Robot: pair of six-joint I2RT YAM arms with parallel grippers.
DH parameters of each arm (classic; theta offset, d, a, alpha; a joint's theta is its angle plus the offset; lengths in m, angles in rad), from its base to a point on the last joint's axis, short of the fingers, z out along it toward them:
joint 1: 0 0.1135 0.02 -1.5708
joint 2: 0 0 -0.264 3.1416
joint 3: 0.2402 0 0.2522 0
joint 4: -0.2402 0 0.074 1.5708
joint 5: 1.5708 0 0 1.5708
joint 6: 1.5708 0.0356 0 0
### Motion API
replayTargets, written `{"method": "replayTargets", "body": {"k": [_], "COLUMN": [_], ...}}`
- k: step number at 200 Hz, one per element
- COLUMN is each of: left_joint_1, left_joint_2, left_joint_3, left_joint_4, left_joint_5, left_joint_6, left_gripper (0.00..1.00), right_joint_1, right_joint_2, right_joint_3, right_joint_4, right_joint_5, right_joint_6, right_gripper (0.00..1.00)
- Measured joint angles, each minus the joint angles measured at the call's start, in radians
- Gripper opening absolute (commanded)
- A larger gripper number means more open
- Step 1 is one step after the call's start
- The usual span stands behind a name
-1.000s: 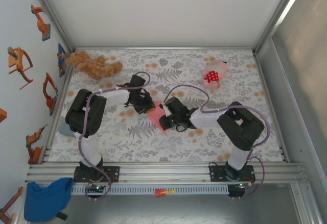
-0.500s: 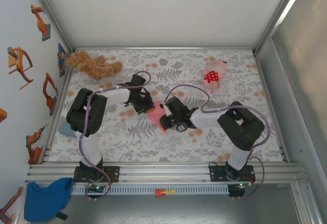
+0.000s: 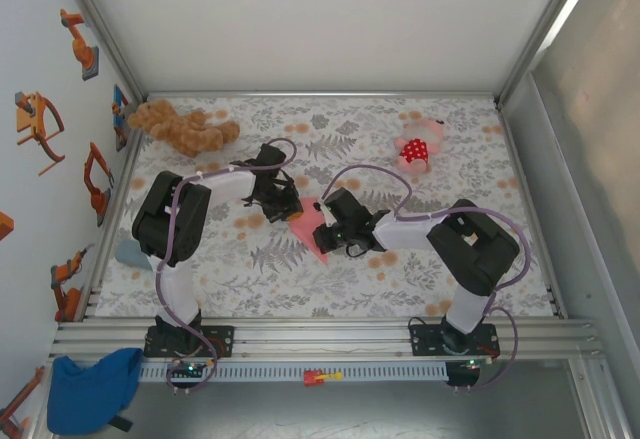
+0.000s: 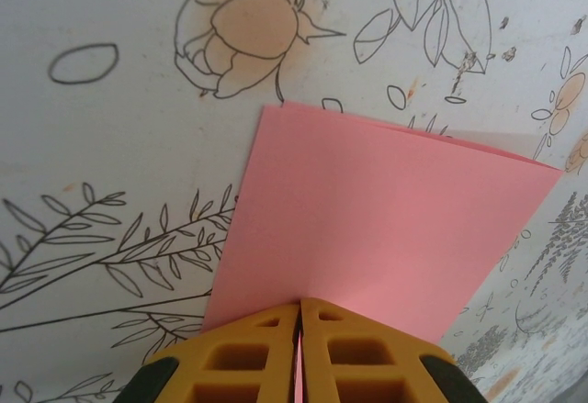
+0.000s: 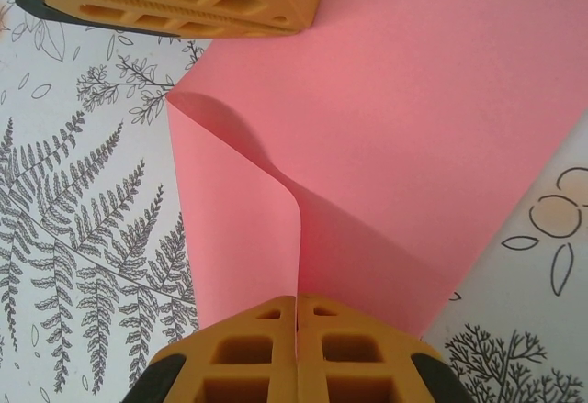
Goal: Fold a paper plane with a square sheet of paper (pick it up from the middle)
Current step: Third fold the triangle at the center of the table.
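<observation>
While finger pairs press on paper, left gripper [image 4: 299, 316] rests on top of square sheet of paper [image 4: 377, 219], right gripper [image 5: 296, 307] clamps one edge beside curled flap. Sheet mid-table, remaining edges free. Floral table [image 3: 250, 281] open nearby; brown plush [image 3: 180, 129], pink plush [image 3: 417, 149] well apart, far side.

No lettering, numerals or brand marks are legible on any surface. The only sign-like markings are pictorial stickers [image 3: 40, 124] of orange robot arms on the left wall panel [image 3: 30, 64]; they bear no readable text.
</observation>
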Motion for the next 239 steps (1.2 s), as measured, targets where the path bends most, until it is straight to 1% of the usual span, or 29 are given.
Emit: {"method": "replayTargets", "body": {"k": [67,80,99,113,124,143,160,202,239], "left_joint_1": [-0.001,-0.003,-0.005,-0.006,-0.008,-0.015,-0.034,-0.1,-0.104], "left_joint_2": [0.0,-0.004,-0.034,-0.089,-0.147,-0.233,-0.263,-0.251,-0.227], "left_joint_3": [0.012,0.013,0.006,-0.015,-0.044,-0.101,-0.146,-0.221,-0.238], "left_joint_4": [-0.015,-0.018,-0.029,-0.023,0.0,0.057,0.107,0.148,0.173], "left_joint_5": [-0.002,-0.005,-0.017,-0.023,-0.019,0.005,0.021,0.04,0.042], "left_joint_6": [0.007,0.008,0.005,-0.005,-0.021,-0.064,-0.098,-0.154,-0.178], "left_gripper": [0.11,0.13,0.21,0.26,0.27,0.26,0.23,0.16,0.15], "right_joint_1": [-0.001,-0.001,-0.001,-0.001,-0.001,-0.002,-0.002,-0.002,-0.002], "right_joint_2": [0.002,0.002,0.003,0.003,0.003,0.004,0.004,0.004,0.004], "right_joint_3": [-0.002,-0.002,-0.002,-0.002,-0.002,-0.002,-0.002,-0.002,-0.002], "right_joint_4": [-0.011,-0.011,-0.011,-0.011,-0.011,-0.01,-0.01,-0.01,-0.011], "right_joint_5": [0.004,0.004,0.004,0.004,0.004,0.003,0.003,0.003,0.003], "right_joint_6": [0.0,0.0,0.0,0.0,0.0,0.0,0.0,0.0,0.0], "right_gripper": [0.0,0.0,0.0,0.0,0.0,0.0,0.0,0.0,0.0]}}
